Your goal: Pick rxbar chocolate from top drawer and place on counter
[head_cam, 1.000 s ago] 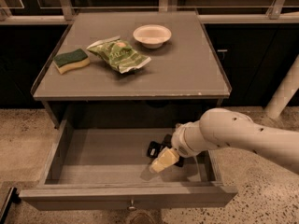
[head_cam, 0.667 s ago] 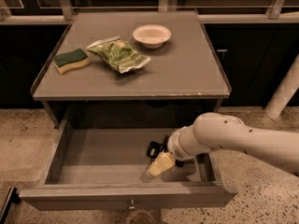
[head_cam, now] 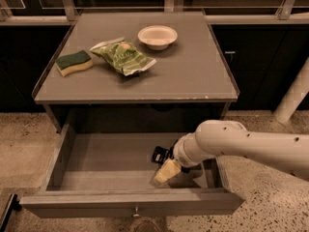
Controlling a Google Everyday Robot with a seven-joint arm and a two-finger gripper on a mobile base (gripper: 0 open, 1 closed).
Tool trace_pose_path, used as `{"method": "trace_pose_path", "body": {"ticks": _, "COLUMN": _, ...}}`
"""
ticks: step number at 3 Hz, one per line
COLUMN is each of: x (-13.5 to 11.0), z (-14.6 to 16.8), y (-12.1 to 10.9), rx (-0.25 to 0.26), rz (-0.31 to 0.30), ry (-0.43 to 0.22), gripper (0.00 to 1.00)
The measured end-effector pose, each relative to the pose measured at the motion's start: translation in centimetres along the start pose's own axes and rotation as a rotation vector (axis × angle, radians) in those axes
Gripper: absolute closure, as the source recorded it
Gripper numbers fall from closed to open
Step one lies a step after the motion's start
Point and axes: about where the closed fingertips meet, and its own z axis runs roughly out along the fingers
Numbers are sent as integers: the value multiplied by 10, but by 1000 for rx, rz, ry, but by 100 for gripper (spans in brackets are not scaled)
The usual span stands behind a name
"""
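Note:
The top drawer (head_cam: 63,151) is pulled open below the counter (head_cam: 193,76). My gripper (head_cam: 165,172) reaches in from the right on a cream arm and is down inside the drawer, near its front right part. The rxbar chocolate (head_cam: 159,154) shows as a small black wrapper with white print just behind and left of the gripper, partly hidden by the wrist. It seems to lie against the gripper, but it is not held.
On the counter lie a green and yellow sponge (head_cam: 73,63) at the left, a crinkled green chip bag (head_cam: 123,57) in the middle, and a white bowl (head_cam: 157,36) at the back. The drawer knob (head_cam: 137,210) sits on its front panel. A white post (head_cam: 294,95) stands at the right.
The arm has shifted slightly left and the gripper has sunk a little lower toward the drawer's floor. The things on the counter have not moved.

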Motion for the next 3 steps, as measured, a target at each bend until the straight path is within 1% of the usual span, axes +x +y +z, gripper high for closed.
{"method": "trace_pose_path", "body": {"ticks": 2, "x": 21, "z": 15, "y": -11, "rx": 23, "rz": 44, "ry": 56, "gripper": 0}}
{"method": "trace_pose_path", "body": {"ticks": 3, "x": 21, "z": 15, "y": -11, "rx": 23, "rz": 46, "ry": 57, "gripper": 19}}
